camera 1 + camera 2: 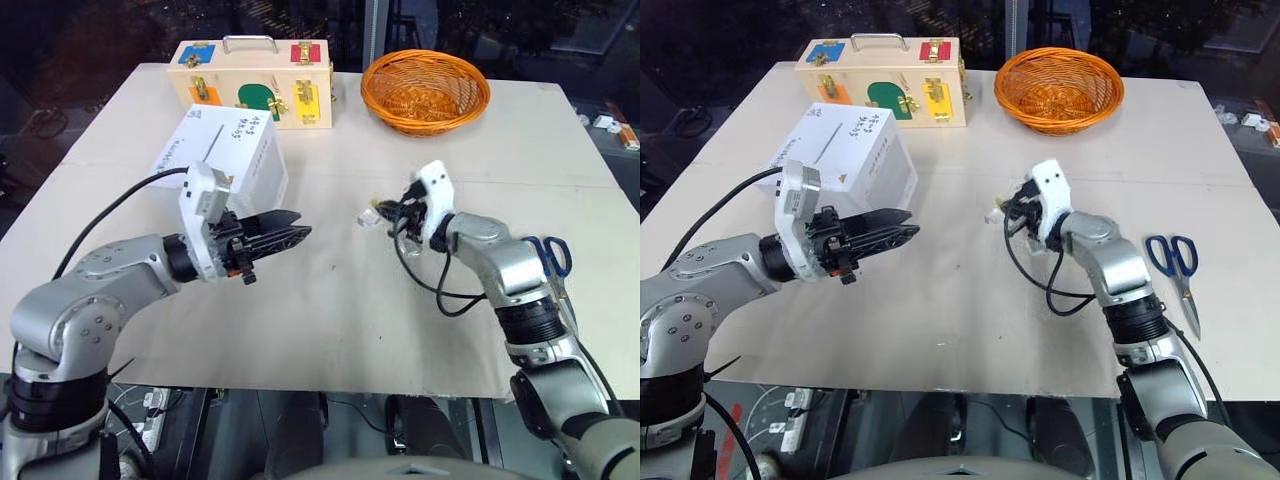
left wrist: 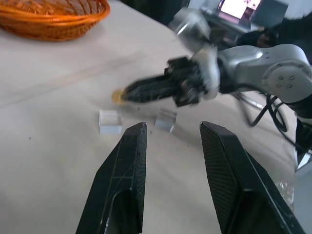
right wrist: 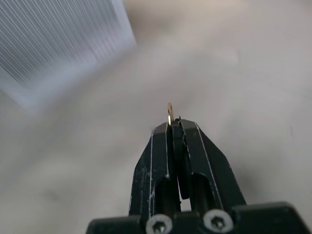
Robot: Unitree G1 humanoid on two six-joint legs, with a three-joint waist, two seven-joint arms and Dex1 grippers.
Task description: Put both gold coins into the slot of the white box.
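Observation:
My right gripper [image 3: 173, 123] is shut on a small gold coin [image 3: 169, 111] that sticks out edge-on past its fingertips. The left wrist view shows the same coin [image 2: 117, 96] as a gold disc at the tip of the right gripper [image 2: 127, 93], raised above the table. Two clear squarish pieces [image 2: 110, 121] [image 2: 165, 120] lie on the table below it. The white box [image 1: 225, 150] stands tilted at the left, its dark slot [image 1: 212, 147] on the handwritten face. In front of the box my left gripper [image 1: 298, 224] hovers open and holds nothing.
A wooden case with coloured latches [image 1: 255, 85] stands at the back, with an orange wicker basket [image 1: 425, 90] to its right. Blue scissors [image 1: 1175, 255] lie on the table beside my right forearm. Black cables hang from both wrists.

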